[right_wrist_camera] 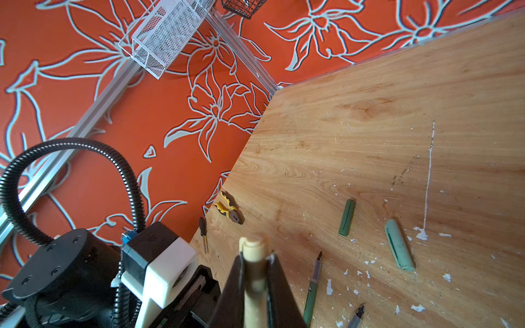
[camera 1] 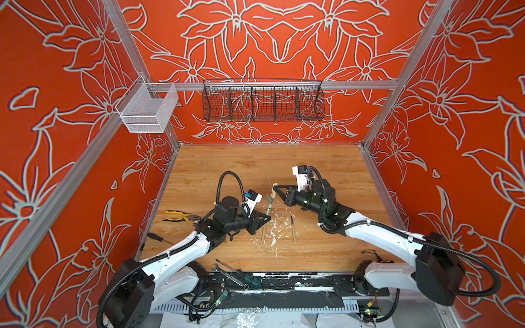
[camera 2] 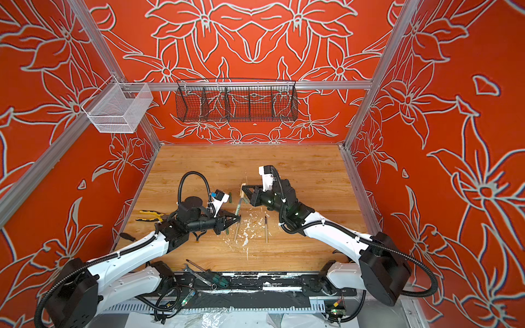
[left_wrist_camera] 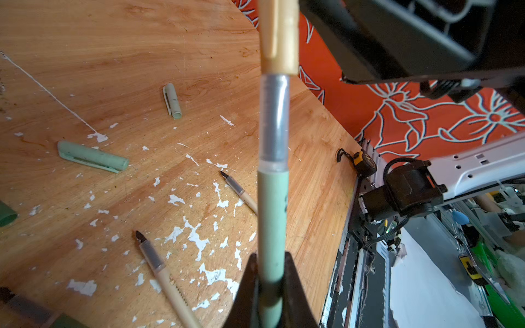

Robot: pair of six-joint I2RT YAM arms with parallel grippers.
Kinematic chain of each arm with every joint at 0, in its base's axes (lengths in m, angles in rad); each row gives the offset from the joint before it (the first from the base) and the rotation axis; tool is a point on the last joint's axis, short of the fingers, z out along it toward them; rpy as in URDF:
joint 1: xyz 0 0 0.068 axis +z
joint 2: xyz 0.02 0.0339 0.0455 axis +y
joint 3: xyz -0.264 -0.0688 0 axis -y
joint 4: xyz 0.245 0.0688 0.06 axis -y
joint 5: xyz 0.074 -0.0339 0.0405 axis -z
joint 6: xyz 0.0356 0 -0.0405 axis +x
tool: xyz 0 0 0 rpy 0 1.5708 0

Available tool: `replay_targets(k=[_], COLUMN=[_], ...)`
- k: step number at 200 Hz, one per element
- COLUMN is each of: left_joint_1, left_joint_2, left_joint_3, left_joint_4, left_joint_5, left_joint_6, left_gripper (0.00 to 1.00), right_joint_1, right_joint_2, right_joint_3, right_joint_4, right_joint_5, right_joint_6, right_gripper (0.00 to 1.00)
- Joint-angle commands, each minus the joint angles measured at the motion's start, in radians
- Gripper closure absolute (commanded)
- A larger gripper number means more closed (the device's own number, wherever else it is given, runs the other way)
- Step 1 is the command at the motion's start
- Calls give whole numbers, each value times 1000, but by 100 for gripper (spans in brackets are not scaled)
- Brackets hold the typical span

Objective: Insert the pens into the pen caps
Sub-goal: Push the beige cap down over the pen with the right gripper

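While the left hand (left_wrist_camera: 271,264) clamps the pale green stick pen (left_wrist_camera: 272,215) by its barrel, the right hand (right_wrist_camera: 255,258) pinches the stubby beige cap (right_wrist_camera: 252,246). Both are held above mid-worktop (camera 1: 216,167). Tip is inside the cap, grey neck exposed, so I'd say not seated. Colours mismatch.

Nothing else is capped. Loose on the worktop:
- first beige pen (left_wrist_camera: 167,272)
- second beige pen (left_wrist_camera: 241,193)
- dark green pen (right_wrist_camera: 311,289)
- dark green cap (right_wrist_camera: 347,217)
- first pale green cap (left_wrist_camera: 92,156)
- second pale green cap (left_wrist_camera: 172,100)

The pliers (camera 1: 181,217) lie on the table (camera 1: 227,164), left of the pens (camera 1: 293,231).
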State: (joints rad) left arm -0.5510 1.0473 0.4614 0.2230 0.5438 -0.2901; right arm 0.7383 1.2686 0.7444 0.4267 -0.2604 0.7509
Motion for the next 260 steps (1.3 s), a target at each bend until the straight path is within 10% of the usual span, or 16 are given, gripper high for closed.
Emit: replay_targets(k=[1,260], left_joint_1=[22,65], left_joint_2=[-20,-21], left_joint_3=[-7,-12], left_joint_4=[69,111], left_joint_5=[-10,19], left_joint_6=[-18,-14], left_gripper=[100,100], right_joint_1=[18,72], right_joint_2=[-6,1], right_joint_3=[-30,-3], right_joint_4=[17,-92], right_joint_5=[7,-1], right_joint_6=[40,36], right_gripper=[90,90])
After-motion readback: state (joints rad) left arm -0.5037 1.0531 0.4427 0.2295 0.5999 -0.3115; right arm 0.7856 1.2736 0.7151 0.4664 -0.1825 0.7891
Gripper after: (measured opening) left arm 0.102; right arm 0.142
